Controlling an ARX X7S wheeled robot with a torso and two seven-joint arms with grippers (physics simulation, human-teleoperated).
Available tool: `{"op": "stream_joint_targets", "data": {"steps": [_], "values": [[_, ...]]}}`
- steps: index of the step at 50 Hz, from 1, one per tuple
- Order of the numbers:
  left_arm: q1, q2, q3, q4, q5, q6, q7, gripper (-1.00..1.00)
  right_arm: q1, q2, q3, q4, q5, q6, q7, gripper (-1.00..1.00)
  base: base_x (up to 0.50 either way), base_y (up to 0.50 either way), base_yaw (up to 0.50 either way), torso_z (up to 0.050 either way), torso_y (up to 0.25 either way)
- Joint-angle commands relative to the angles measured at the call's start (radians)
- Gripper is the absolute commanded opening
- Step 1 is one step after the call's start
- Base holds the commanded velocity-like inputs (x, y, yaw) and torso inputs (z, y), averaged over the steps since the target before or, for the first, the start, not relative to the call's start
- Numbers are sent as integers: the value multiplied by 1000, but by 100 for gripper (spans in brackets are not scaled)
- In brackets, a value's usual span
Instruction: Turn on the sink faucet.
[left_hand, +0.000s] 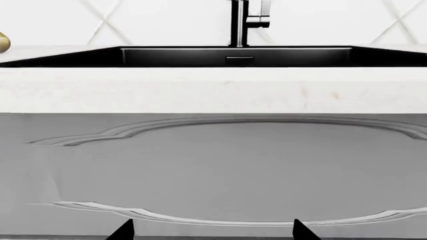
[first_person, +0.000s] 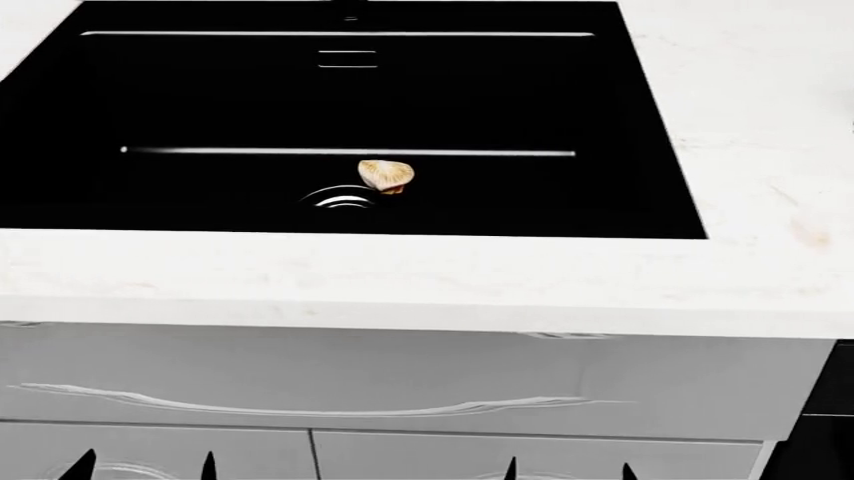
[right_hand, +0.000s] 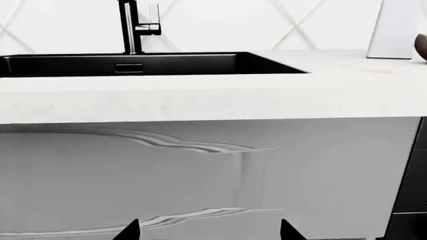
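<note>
At top centre of the left wrist frame I see the sink faucet (left_hand: 241, 22) behind the sink (left_hand: 233, 55), untouched. Both the left gripper (left_hand: 212, 231) and right gripper (right_hand: 208, 231) are spread, low by the cabinet; everything remains.

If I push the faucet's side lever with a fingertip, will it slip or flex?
The side lever looks short, flat and rigid, so it should probably pivot, not bend. Its smooth finish may let a fingertip slide. The sink faucet stands fixed on the counter, so it is unlikely to tip.

sink (first_person: 641, 120): 1 | sink faucet (right_hand: 131, 27): 1 | scallop shell (first_person: 386, 176): 1 | claws: 2
</note>
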Motion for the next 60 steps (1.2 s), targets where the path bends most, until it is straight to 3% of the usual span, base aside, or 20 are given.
{"op": "stream_joint_targets", "data": {"steps": [1, 31, 60], "values": [[-4, -16, 17, -4, -11, -9, -20, 100, 0, 14, -16, 1, 9, 1, 25, 100, 0, 500, 0, 0, 0], [-8, -42, 49, 2, -51, 6, -50, 100, 1, 43, -53, -1, 37, -3, 62, 100, 0, 61, 0, 1, 1], [-3, -69, 75, 4, -68, 29, -69, 100, 7, 62, -78, 2, 67, -6, 84, 100, 0, 0, 0, 50, 34]]}}
